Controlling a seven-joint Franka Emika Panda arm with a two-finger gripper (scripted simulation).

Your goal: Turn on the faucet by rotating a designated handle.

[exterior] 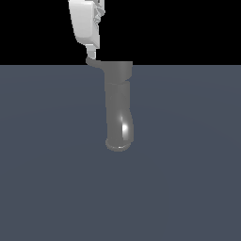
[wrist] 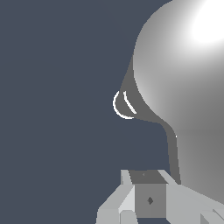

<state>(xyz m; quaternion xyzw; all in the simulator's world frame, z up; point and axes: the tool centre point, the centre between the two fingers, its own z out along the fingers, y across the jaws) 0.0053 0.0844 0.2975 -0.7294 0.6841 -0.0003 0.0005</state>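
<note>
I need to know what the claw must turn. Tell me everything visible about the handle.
The handle is a thin, short, slightly curved grey lever, metal by its look, far slimmer than the faucet. It sticks out sideways from the faucet's top, toward the exterior view's left. The white claw hangs right above its outer end; whether they touch cannot be told. In the wrist view the handle runs as a broad grey piece from beside the claw up to the glossy body.

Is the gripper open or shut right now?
Cannot tell. The gripper sits at the handle, but neither view shows the finger gap clearly.
</note>
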